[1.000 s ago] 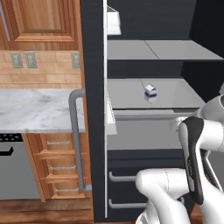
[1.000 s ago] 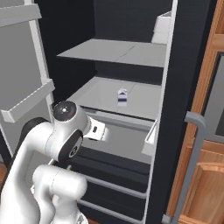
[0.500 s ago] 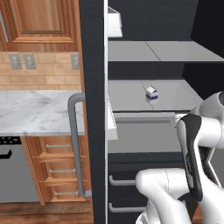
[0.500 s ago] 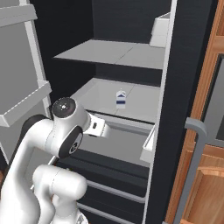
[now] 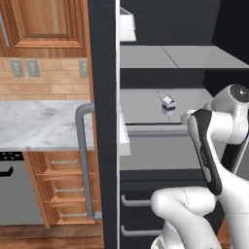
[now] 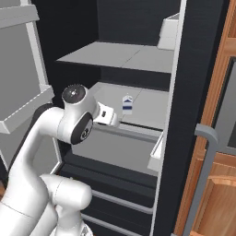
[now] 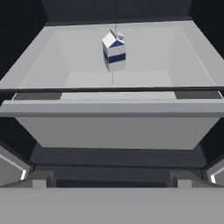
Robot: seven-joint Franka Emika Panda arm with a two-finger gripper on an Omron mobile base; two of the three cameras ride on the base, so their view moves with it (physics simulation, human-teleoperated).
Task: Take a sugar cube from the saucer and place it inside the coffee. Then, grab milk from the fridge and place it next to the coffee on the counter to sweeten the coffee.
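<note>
The fridge stands open, its grey bar handle facing me. The milk, a small white carton with a blue band, stands upright near the middle of a grey shelf. My gripper is open and empty at the shelf's front edge, pointing in at the carton and well short of it. Its white hand hovers just before the shelf lip. The counter lies to the fridge's left. The sugar cube, saucer and coffee are out of view.
Another grey shelf sits above the milk, and a grey drawer and handled dark drawers below. White door bins flank the opening. Wooden drawers and a grey dishwasher stand under the counter.
My arm has risen and reached forward, bringing the hand up to the front of the milk's shelf. The milk has not moved, and the jaws stay wide.
</note>
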